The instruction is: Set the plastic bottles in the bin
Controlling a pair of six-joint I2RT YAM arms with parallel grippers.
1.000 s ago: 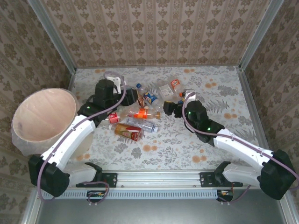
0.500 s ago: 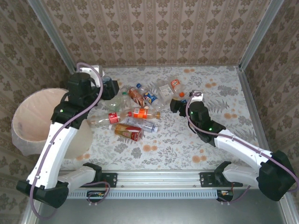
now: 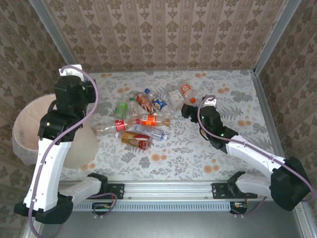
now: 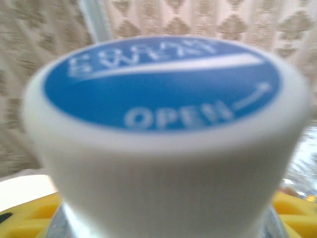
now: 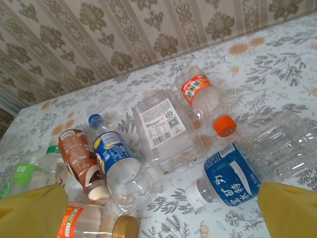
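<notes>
Near the bin (image 3: 29, 124) rim, my left gripper (image 4: 163, 218) clamps a bottle (image 4: 163, 99) for dropping; right gripper (image 5: 158, 213), spread wide and empty, overlooks mid-tabletop bottles (image 5: 119, 168).

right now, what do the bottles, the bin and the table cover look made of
Bottles: thin clear plastic, glossy; you can see through the walls, and some are dented.
Bin: probably smooth matt plastic, pale pink-beige and evenly round.
Table cover: a flat printed sheet with a leaf pattern and little sheen; whether it is paper, vinyl or cloth I cannot tell.
</notes>
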